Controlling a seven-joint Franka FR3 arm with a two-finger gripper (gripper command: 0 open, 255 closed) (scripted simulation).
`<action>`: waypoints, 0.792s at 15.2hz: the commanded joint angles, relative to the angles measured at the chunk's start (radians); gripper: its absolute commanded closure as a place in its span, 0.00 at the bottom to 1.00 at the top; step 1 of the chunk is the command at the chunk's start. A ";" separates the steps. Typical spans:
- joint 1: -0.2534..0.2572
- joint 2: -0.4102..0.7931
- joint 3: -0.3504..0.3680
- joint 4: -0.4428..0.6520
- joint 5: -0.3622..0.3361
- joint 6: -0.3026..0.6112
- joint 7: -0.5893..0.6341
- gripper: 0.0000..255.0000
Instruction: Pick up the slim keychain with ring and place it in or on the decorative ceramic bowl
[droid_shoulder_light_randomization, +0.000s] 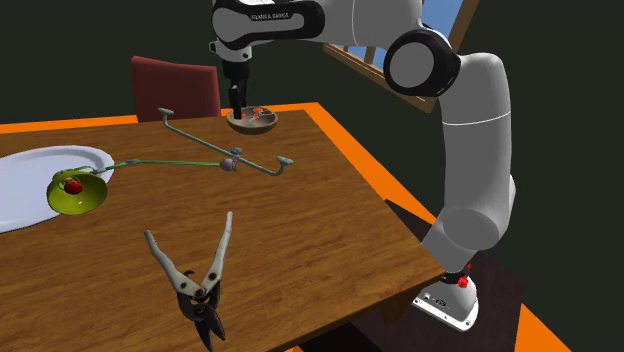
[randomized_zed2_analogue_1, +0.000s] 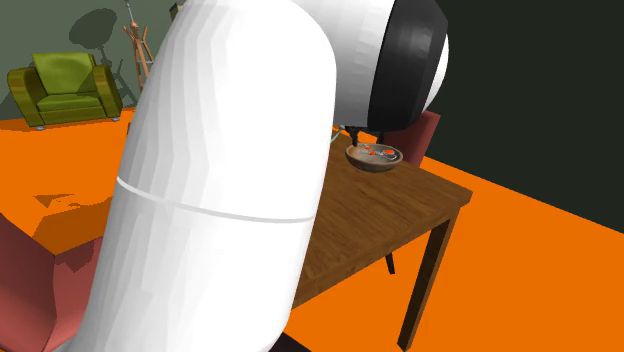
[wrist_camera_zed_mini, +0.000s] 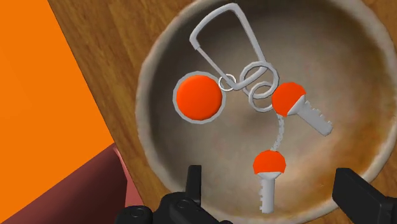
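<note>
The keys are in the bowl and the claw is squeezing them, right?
Not quite. The keys are in the bowl, but the claw is open and not touching them, as the wrist view shows.

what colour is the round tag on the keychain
The tag is orange, grey-rimmed; wrist view shows it best.

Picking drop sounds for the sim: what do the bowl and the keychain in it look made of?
Bowl: mottled beige-brown, matte; ceramic or stone, can't settle. Keychain: pale grey clip, rings and key blades read as metal; flat orange disc and key heads, likely plastic.
</note>
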 joint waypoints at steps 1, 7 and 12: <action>0.000 0.000 0.000 0.000 0.000 0.000 0.000 0.00; 0.012 0.022 0.000 0.163 -0.002 -0.141 -0.005 0.00; 0.012 0.022 0.000 0.163 -0.002 -0.141 -0.005 0.00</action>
